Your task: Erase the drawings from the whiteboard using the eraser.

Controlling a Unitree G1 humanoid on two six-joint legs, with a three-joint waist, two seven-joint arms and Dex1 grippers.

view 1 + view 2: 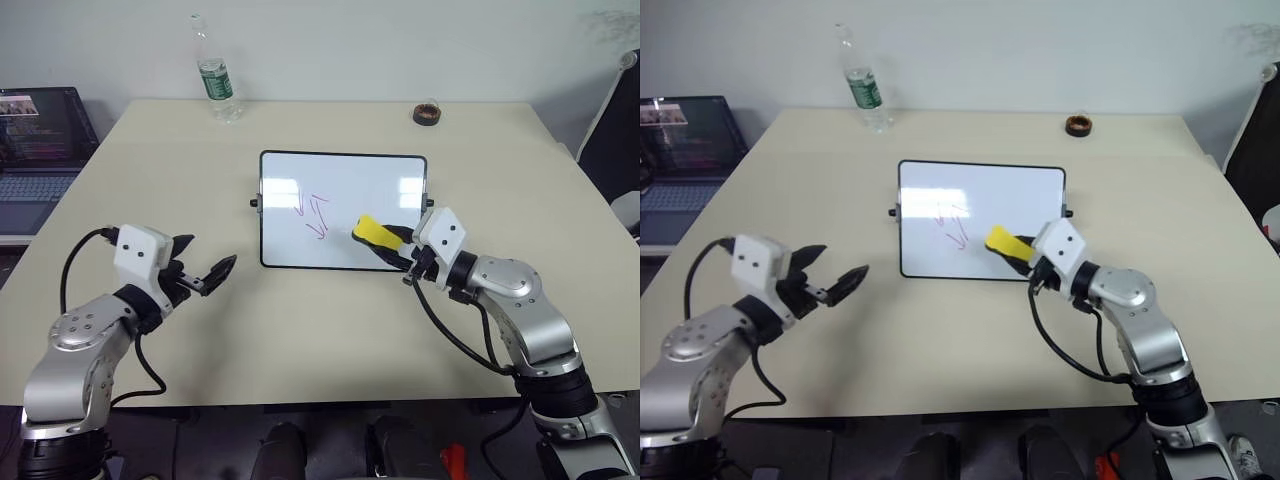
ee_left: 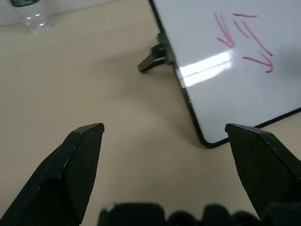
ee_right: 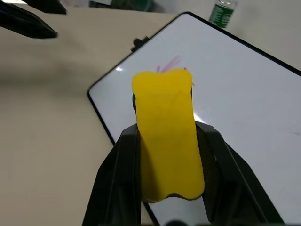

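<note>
The whiteboard (image 1: 343, 208) stands propped up in the middle of the table, black-framed, with pink drawings (image 1: 314, 214) left of its centre. My right gripper (image 1: 392, 247) is shut on the yellow eraser (image 1: 372, 231), holding it in front of the board's lower right part, just right of the drawings. The right wrist view shows the eraser (image 3: 168, 134) clamped between both fingers, with the drawings (image 3: 170, 65) peeking out past its tip. To the left of the board, my left gripper (image 1: 205, 268) hovers over bare table, open and holding nothing. In the left wrist view the drawings (image 2: 244, 40) and the board's corner (image 2: 207, 140) lie ahead of the spread fingers.
A clear plastic bottle (image 1: 214, 74) stands at the table's far left. A dark tape roll (image 1: 428, 114) sits at the far right. A laptop (image 1: 38, 150) rests on a surface left of the table (image 1: 300, 330).
</note>
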